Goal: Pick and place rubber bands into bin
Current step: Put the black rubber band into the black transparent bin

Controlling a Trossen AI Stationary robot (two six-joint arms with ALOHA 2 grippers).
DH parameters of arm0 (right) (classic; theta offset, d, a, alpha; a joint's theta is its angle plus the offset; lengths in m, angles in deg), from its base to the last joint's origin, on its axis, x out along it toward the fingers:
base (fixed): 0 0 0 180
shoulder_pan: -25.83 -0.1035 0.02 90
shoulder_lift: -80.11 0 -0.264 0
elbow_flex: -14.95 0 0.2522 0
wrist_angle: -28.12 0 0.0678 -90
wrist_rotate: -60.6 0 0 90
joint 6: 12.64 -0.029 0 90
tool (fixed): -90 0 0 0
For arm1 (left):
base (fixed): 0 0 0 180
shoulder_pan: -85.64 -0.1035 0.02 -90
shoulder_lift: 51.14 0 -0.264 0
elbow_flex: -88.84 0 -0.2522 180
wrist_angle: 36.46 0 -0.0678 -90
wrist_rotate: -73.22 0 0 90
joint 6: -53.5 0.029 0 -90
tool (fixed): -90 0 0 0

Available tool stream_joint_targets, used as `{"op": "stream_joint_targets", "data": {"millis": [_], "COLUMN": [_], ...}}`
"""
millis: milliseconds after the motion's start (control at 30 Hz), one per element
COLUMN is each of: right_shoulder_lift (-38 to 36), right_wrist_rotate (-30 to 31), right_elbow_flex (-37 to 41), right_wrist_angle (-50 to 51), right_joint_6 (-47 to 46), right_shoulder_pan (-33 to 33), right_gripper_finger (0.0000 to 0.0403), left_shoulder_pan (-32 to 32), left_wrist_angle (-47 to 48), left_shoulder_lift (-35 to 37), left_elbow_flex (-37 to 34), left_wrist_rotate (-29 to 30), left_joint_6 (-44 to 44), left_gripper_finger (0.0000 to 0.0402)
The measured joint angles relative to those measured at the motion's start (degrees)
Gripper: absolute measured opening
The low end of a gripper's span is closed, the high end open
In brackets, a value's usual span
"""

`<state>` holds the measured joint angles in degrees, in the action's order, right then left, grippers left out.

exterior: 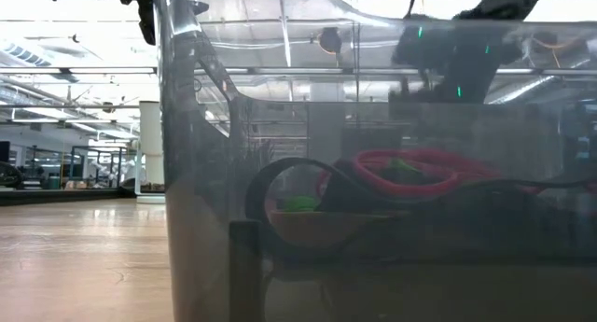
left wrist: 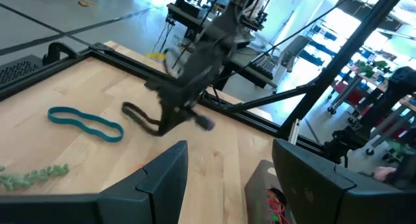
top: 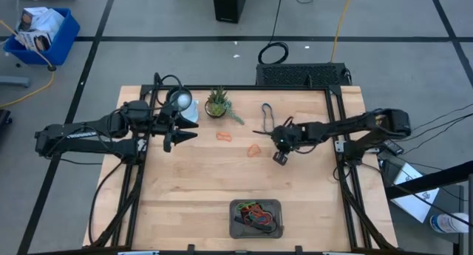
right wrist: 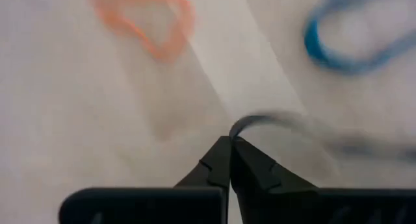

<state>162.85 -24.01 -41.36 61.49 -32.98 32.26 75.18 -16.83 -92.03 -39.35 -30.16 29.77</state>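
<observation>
From above, we saw the right gripper (top: 275, 134) pinching a black rubber band (top: 264, 131) mid-table, the bin (top: 256, 218) near the front edge. Its wrist view showed closed fingertips (right wrist: 229, 160) gripping it. The left gripper (top: 181, 131) waited part open.

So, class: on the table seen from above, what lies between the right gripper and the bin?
High view: only bare wood separates the right gripper, shut on a black rubber band, from the bin.
</observation>
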Motion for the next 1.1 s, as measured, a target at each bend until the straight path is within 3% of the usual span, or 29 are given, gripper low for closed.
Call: {"op": "stream_joint_targets", "data": {"millis": [200, 467, 733, 900, 1100], "right_shoulder_lift": [-11.67, -28.0, -34.64, -32.95, -24.41], "right_wrist_rotate": [0.43, 0.37, -2.91, -3.9, -1.31], "right_elbow_flex": [-2.22, -3.6, -4.12, -10.91, -22.46], "right_wrist_angle": [-2.66, -21.17, -38.66, -31.39, -15.62], "right_joint_6": [-1.03, 0.26, 1.73, 4.52, 6.35], "right_shoulder_pan": [-3.65, -8.81, -15.95, -20.9, -26.76], "right_gripper_finger": [0.0002, 0.0001, 0.0001, 0.0, 0.0], "left_shoulder_pan": [-0.02, 0.0, 0.0, -0.01, -0.01], "left_wrist_angle": [-0.02, -0.02, -0.02, -0.02, -0.03], "left_shoulder_lift": [0.01, 0.02, 0.02, 0.02, 0.01], "left_elbow_flex": [0.0, 0.0, 0.0, 0.0, 0.0], "left_wrist_rotate": [0.0, 0.0, 0.0, 0.0, 0.02], "left_joint_6": [-0.06, -0.17, -0.15, -0.11, -0.02], "left_gripper_finger": [0.023, 0.023, 0.023, 0.023, 0.023]}}
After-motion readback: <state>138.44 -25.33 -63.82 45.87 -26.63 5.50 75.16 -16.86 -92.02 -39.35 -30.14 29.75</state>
